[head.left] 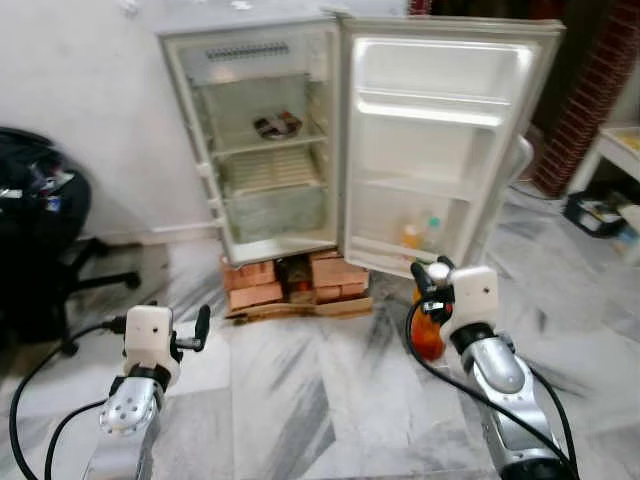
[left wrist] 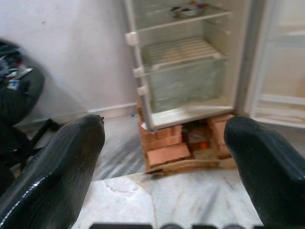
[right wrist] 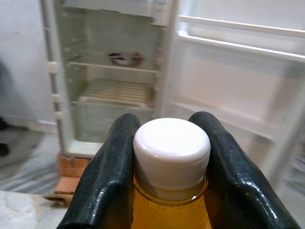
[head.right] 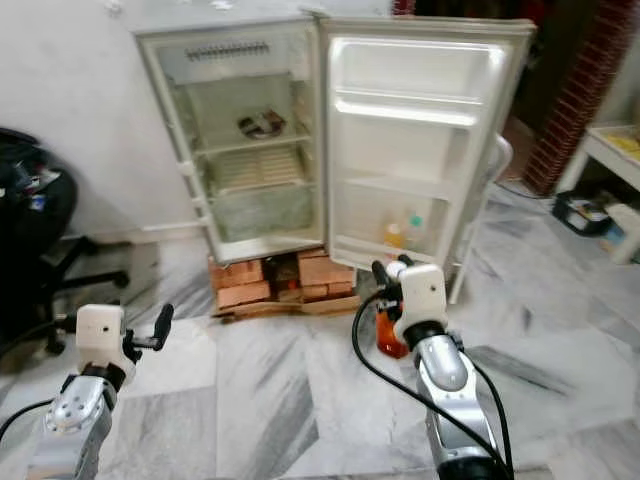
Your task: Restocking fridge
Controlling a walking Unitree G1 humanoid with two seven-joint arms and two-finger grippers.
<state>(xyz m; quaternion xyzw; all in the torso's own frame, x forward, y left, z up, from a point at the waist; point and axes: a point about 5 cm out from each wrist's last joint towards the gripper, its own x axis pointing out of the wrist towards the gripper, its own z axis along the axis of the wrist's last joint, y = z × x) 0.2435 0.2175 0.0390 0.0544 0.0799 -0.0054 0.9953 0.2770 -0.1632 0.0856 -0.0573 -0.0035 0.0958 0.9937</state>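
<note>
Right gripper (right wrist: 169, 157) closed on a bottle (right wrist: 170, 157) of amber liquid, jaws pressed to both sides of the white cap, low right of centre in the head views, above the marble floor (head.left: 300, 400). Left gripper (left wrist: 167, 157) empty, jaws spread wide, low left of frame, pointing toward the fridge (head.left: 262, 140).

Fridge at upper centre, raised on bricks (head.left: 290, 280), door (head.left: 440, 140) swung fully open to the right. 1 dish (head.left: 277, 124) on the upper shelf; wire shelf and drawer below look bare. 2 small bottles (head.left: 418, 232) in the bottom door rack.

Step in hand, by judgement: carrying the bottle up to the fridge for stocking. Best done by keeping the bottle upright, since the grip sits high at the cap and the body hangs free below, likely to swing with each stride. Approach square to the opening, stopping short of the bricks. Bottom door rack, beside the 2 bottles, looks the natural slot; lift over the rack rail, lower until seated, then release. Left arm kept clear of the door edge.
</note>
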